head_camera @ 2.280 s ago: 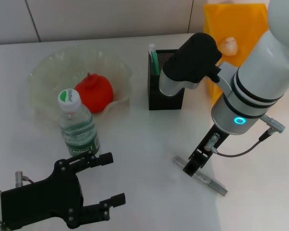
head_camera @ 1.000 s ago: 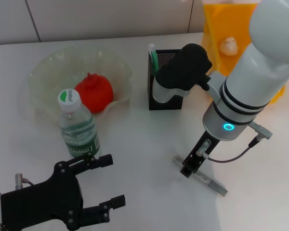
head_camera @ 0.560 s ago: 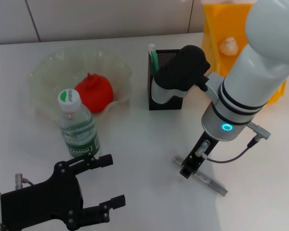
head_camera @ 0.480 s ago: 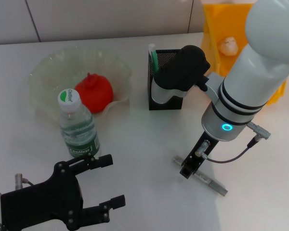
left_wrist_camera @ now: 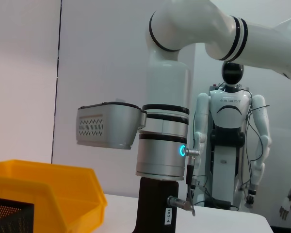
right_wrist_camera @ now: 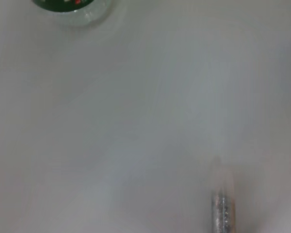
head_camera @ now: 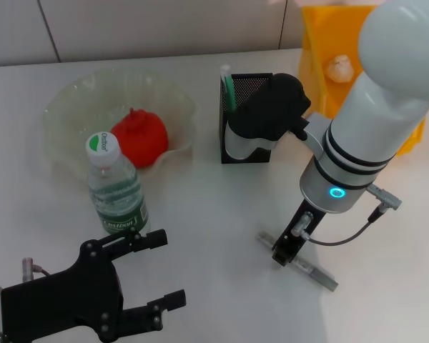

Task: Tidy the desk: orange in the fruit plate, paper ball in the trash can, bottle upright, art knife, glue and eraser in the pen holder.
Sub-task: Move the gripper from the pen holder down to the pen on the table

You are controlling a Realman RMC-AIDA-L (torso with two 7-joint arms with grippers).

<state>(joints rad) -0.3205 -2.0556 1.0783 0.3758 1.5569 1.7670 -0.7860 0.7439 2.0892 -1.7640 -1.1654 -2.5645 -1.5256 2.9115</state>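
Observation:
The orange [head_camera: 139, 137] lies in the fruit plate [head_camera: 71, 100] at the back left. In front of it the bottle [head_camera: 116, 187] stands upright. The paper ball [head_camera: 339, 66] rests inside the yellow trash can [head_camera: 322, 32]. On the table lies the grey art knife [head_camera: 311, 270], its tip also showing in the right wrist view [right_wrist_camera: 222, 209]. My right gripper [head_camera: 285, 250] is down at the knife's far half. My left gripper [head_camera: 164, 270] hangs open near the front left, beside the bottle. The pen holder [head_camera: 237, 146] holds a green and white stick [head_camera: 228, 87]. Glue and eraser are out of view.
My right forearm [head_camera: 268, 114] crosses in front of the pen holder. The left wrist view shows the right arm [left_wrist_camera: 164, 145], the trash can [left_wrist_camera: 43, 194] and a humanoid robot [left_wrist_camera: 231, 145] far behind. The bottle's base [right_wrist_camera: 70, 9] edges the right wrist view.
My right arm has shifted left and sunk a little, bringing its gripper lower onto the art knife. The left arm, bottle and orange have not moved.

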